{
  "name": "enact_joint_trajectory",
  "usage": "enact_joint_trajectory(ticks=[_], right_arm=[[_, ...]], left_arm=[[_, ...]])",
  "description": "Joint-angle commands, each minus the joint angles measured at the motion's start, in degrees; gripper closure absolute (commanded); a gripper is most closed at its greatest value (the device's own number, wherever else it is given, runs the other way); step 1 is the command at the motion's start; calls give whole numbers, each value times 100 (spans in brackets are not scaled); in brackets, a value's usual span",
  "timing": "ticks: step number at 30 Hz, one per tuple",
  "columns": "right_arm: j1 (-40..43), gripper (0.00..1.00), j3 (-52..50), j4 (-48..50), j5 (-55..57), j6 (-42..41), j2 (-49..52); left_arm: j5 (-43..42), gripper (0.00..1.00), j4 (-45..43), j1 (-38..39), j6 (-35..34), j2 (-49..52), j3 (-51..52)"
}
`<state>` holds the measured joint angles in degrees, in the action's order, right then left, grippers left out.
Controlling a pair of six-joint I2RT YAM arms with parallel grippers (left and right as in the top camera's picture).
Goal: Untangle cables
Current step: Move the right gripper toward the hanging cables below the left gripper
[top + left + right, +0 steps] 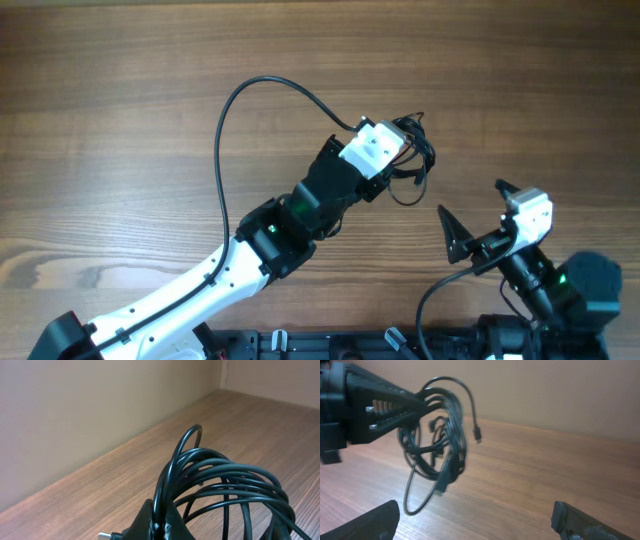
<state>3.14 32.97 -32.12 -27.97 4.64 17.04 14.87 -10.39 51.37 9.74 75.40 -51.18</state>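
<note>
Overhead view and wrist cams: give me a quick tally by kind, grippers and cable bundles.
Grippers: 2 (left gripper shut on the cables; right gripper open)
Cable bundles: 1 (cords too tangled to count singly)
Total: 3

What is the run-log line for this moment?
left gripper: shut on cables, bundle hanging | right gripper: open, apart from cables

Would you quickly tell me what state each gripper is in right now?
Left gripper: closed, holding the tangled cables.
Right gripper: open, holding nothing.
</note>
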Motion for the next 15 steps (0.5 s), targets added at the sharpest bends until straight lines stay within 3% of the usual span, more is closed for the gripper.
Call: enact_joint_trajectory(ticks=[1, 4, 9, 12, 15], right_arm=[[-28, 0, 323, 245, -586, -155, 356], [-28, 1, 326, 564, -1095, -339, 352], [-28, 35, 323, 1165, -1399, -1099, 354], [-28, 38, 323, 1360, -933, -1794, 354], [-28, 38, 323, 1158, -721, -1519, 356]], left_arm=[[-48, 96, -52, 28, -743, -131, -55], [-52, 96, 15, 28, -1217, -131, -55], [-46, 96, 157, 195, -1971, -131, -55], [-31, 96, 162, 352, -2406, -131, -55], [-33, 96, 168, 402, -2522, -136, -55]])
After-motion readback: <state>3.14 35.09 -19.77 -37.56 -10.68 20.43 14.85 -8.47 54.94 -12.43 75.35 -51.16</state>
